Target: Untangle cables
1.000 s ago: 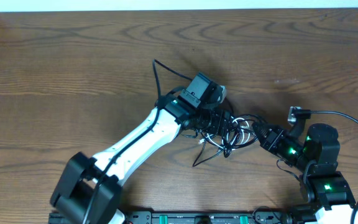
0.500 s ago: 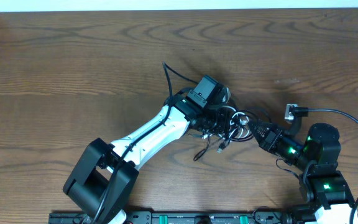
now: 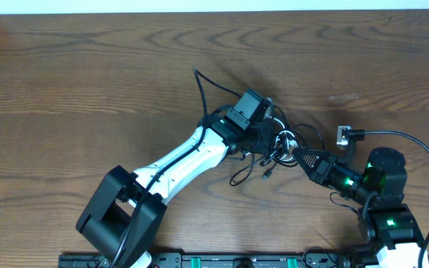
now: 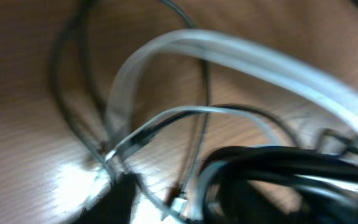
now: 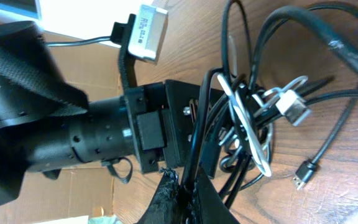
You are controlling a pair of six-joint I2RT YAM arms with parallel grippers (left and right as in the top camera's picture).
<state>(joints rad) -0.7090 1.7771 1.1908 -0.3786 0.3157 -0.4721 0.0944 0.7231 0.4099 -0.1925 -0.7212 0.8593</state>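
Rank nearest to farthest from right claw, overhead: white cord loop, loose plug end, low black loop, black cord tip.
1. white cord loop, just beside the right claw
2. loose plug end, below-left
3. low black loop, further left
4. black cord tip, far upper left

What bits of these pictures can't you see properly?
- Left wrist view: cables are blurred, and so are the tool's fingertips at the bottom edge.
- Overhead: left tool is buried among the cables, so open or shut is unclear. The crossings are too small to trace.
- Right wrist view: right tool is cut off by the bottom edge.
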